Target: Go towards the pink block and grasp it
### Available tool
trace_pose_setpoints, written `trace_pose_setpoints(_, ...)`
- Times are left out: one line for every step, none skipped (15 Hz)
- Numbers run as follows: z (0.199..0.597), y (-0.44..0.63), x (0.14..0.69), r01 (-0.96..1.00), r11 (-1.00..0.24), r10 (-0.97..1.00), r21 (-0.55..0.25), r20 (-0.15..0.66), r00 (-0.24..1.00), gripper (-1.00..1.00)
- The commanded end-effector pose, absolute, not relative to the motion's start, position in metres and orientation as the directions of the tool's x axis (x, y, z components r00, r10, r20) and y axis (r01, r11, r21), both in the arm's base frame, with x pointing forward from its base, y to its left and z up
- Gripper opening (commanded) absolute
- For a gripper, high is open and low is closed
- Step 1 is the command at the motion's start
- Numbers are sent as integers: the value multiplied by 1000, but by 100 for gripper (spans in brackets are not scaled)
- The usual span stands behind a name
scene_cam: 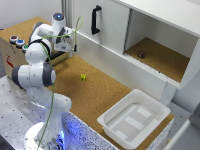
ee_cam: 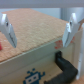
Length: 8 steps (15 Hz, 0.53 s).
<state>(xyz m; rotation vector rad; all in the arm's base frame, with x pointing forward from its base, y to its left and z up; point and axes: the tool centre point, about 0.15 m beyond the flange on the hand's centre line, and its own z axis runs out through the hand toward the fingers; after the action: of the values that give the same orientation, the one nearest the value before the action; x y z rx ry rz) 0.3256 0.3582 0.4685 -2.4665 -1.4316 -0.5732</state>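
Claw (ee_cam: 39, 31) hangs wide open, fingers (ee_cam: 8, 29) spread, nothing between them, over the cork-topped wooden box (ee_cam: 35, 47). Pink block? Only a reddish sliver (ee_cam: 1, 46) shows at the wrist view's edge, beside one finger, and I can't confirm it. Risk: descending now, the claw closes on air or a finger clips the block, because it sits off-centre. Yellow cube (scene_cam: 83, 77) lies well apart on the cork table (scene_cam: 105, 95).

Small cube (scene_cam: 83, 77) on table (scene_cam: 100, 92), bin (scene_cam: 134, 118) toward exterior view's right
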Motion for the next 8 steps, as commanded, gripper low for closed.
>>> trace_pose_setpoints(488,427,324,988,-153,961,-26,230,155,100)
trace_pose_setpoints(486,436,317,996,-88,976,-17,201,89,100)
trace_pose_setpoints(486,443,312,999,-36,981,-19,189,39,100)
trace_pose_setpoints(485,450,303,999,38,984,-13,174,-35,100)
trace_pose_setpoints(483,455,294,994,109,982,-13,159,-105,100)
trace_pose_setpoints(480,458,285,986,167,976,-10,141,-164,100)
trace_pose_setpoints(479,460,278,979,206,970,-2,130,-204,100)
trace_pose_setpoints(477,462,273,973,231,965,32,120,-233,100)
